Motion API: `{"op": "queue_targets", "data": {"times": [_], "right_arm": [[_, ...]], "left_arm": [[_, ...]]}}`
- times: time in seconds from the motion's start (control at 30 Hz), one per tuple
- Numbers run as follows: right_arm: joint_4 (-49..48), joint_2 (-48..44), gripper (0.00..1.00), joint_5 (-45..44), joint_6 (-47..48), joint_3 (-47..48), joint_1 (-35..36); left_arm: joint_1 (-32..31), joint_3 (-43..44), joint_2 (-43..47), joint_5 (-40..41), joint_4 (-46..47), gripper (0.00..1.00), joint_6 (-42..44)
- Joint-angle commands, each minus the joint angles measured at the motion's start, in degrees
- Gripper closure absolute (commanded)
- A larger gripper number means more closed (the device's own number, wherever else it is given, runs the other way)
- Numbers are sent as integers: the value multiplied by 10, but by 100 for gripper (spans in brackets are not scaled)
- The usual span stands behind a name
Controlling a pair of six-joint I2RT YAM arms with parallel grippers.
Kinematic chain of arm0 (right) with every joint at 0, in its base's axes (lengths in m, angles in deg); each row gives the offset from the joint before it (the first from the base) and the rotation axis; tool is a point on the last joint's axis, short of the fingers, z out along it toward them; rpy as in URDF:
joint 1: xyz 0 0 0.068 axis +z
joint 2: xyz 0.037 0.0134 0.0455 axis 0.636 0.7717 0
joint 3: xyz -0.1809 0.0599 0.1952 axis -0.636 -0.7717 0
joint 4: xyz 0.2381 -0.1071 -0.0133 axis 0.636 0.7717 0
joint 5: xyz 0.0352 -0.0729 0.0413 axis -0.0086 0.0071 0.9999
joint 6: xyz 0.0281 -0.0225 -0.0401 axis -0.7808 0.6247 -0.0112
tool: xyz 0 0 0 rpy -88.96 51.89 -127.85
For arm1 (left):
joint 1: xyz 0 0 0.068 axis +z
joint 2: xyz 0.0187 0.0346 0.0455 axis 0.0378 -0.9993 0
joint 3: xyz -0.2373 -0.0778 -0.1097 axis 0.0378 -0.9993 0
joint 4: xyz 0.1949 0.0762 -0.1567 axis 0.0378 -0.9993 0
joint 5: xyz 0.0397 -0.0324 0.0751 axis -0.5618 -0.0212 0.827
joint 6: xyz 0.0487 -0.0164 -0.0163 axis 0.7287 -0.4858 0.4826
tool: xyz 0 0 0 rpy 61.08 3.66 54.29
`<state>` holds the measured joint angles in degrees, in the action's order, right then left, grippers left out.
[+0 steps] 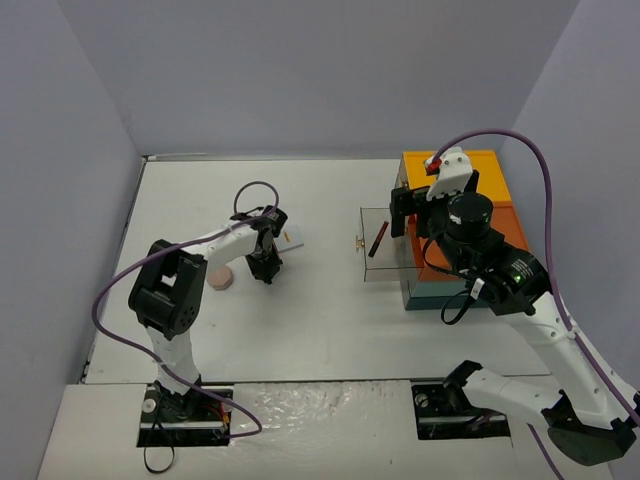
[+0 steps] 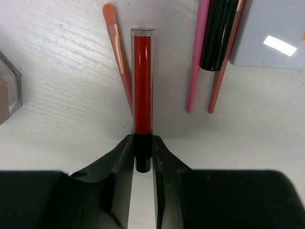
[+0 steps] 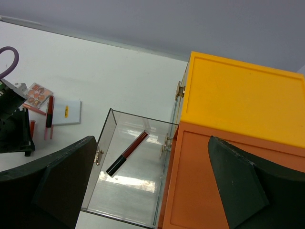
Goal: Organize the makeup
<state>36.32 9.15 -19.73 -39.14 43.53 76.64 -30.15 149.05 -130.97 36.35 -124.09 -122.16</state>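
My left gripper [image 2: 143,155] is shut on the black cap of a red lip-gloss tube [image 2: 142,81], low over the table at the left middle [image 1: 265,262]. Beside it lie a peach-tipped brush [image 2: 118,57], thin pink pencils [image 2: 196,62], a black tube [image 2: 218,33] and a small white card [image 2: 274,36]. A second red tube [image 3: 127,152] lies in the clear drawer [image 3: 95,191]. My right gripper [image 3: 152,157] is open and empty, high above that drawer [image 1: 415,215]. A pink-squared palette [image 3: 38,94] and a peach compact [image 1: 220,277] rest on the table.
The large orange, yellow and teal box [image 1: 460,200] stands at the right, with the clear drawer [image 1: 372,272] pulled out to its left. A clear-cased compact [image 2: 7,90] shows at the left edge of the left wrist view. Grey walls close in the table.
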Motion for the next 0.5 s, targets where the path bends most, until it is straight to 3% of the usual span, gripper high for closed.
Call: {"op": "queue_targets", "data": {"times": [0.0, 0.17, 0.47], "right_arm": [[-44, -3, 0, -1, 0, 0, -4], [-44, -7, 0, -6, -1, 6, -3], [-53, -18, 0, -11, 4, 38, -4]], "left_arm": [[5, 23, 66, 39, -19, 100, 46], [2, 29, 126, 37, -14, 100, 84], [-73, 87, 252, -78, 137, 100, 124]]}}
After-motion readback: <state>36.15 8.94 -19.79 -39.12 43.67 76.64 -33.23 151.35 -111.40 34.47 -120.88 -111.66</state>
